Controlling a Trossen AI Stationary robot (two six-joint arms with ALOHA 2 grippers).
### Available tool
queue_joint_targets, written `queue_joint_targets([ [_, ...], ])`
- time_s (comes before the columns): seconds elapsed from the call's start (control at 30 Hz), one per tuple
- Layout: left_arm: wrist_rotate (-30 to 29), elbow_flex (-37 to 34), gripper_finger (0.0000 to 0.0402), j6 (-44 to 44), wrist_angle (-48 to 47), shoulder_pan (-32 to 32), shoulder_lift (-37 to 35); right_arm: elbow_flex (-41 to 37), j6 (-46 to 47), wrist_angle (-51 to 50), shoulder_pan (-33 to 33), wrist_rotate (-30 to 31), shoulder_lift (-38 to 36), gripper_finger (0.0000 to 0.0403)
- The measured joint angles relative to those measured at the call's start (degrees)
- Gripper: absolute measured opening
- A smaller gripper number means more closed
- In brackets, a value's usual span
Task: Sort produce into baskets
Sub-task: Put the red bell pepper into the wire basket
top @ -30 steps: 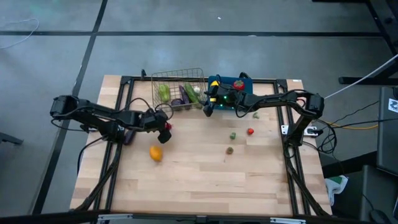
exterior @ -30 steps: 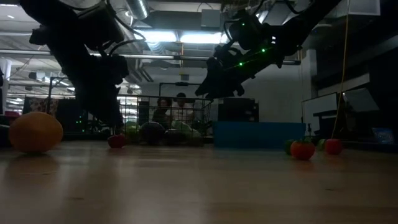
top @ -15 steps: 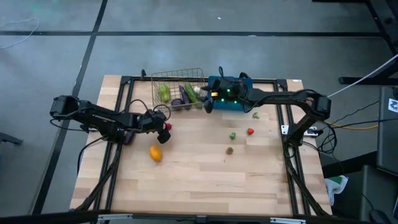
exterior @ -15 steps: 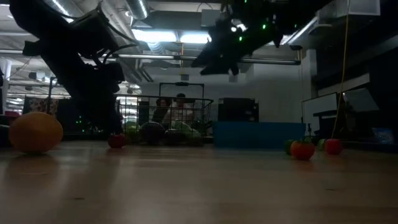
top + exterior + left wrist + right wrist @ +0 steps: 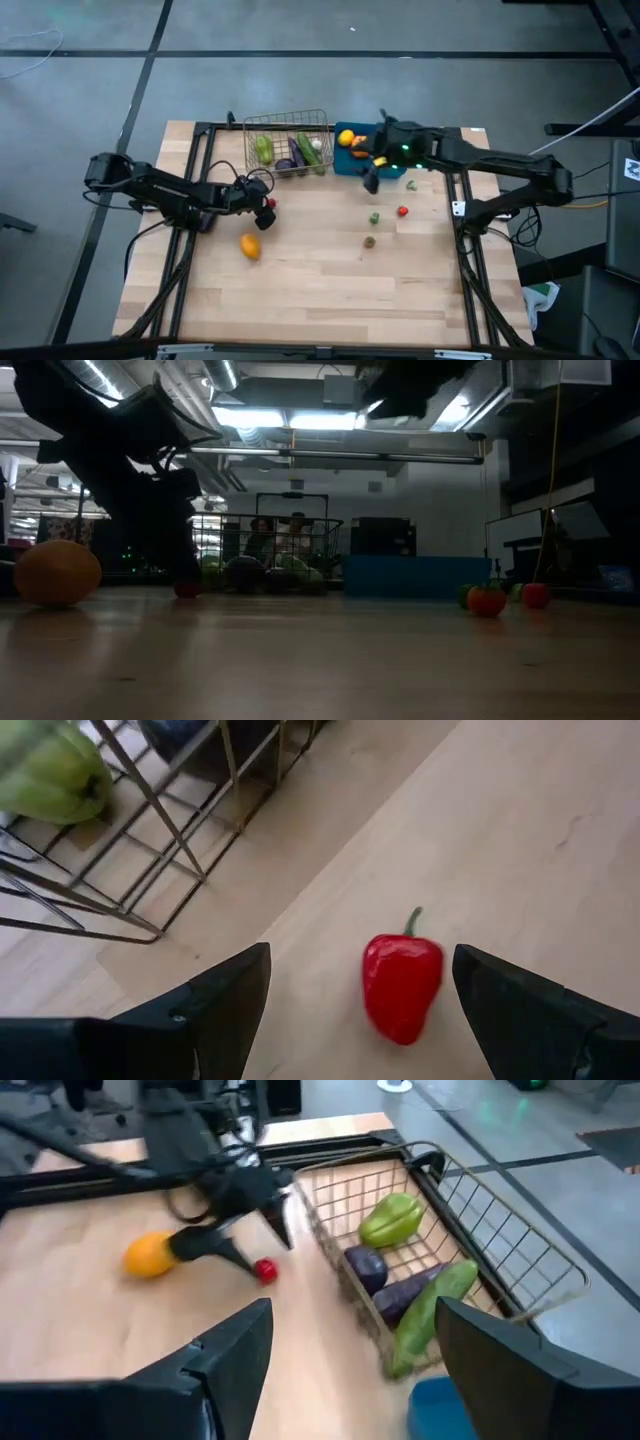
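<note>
A small red pepper (image 5: 400, 982) lies on its side on the wooden table (image 5: 320, 290), just near the wire basket (image 5: 288, 122). My left gripper (image 5: 360, 960) is open and low over the table, one finger on either side of the pepper without touching it; it also shows in the high view (image 5: 263, 200). My right gripper (image 5: 370, 182) is open and empty, up in the air by the blue bin's (image 5: 349, 166) near edge. The wire basket holds green produce, purple eggplants and a cucumber (image 5: 430, 1315). The blue bin holds a yellow lemon (image 5: 345, 138) and an orange piece.
An orange fruit (image 5: 250, 246) lies near my left gripper. Several small pieces lie loose right of centre: a red one (image 5: 403, 211), two green ones (image 5: 375, 217) and a brownish one (image 5: 369, 241). The table's near half is bare wood.
My right gripper has risen, leaving the low view at the top, and has gone from the basket-bin border toward the table's right edge. My left gripper has sunk a little around the red pepper, which has stayed where it was.
</note>
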Motion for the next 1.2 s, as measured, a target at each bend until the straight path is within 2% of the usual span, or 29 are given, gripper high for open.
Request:
queue_joint_targets([
  [0.2,0.0,0.0,0.0308,-0.9,3.2,0.0,4.8,0.0,1.8,-8.5,4.9,2.9,-7.3,0.0275],
  [0.37,0.0,0.0,0.0296,-1.4,4.0,0.0,5.6,0.0,6.3,-17.9,10.1,4.1,-10.4,0.0275],
  [0.67,0.8,0.0,0.0200,-1.6,4.0,0.0,5.6,-0.1,17.1,-31.7,21.7,15.4,-10.6,0.0275],
  [0.83,2.5,0.0,0.0148,-1.7,4.0,0.0,5.2,-0.1,23.2,-36.1,25.5,18.6,-10.6,0.0275],
  [1.03,4.1,1.7,0.0106,-1.7,3.8,0.0,5.1,-6.2,26.4,-33.6,27.6,21.0,-10.5,0.0275],
  [1.2,6.1,5.5,0.0105,-1.1,3.8,0.0,4.8,-14.2,28.9,-26.8,27.4,20.4,-10.5,0.0275],
])
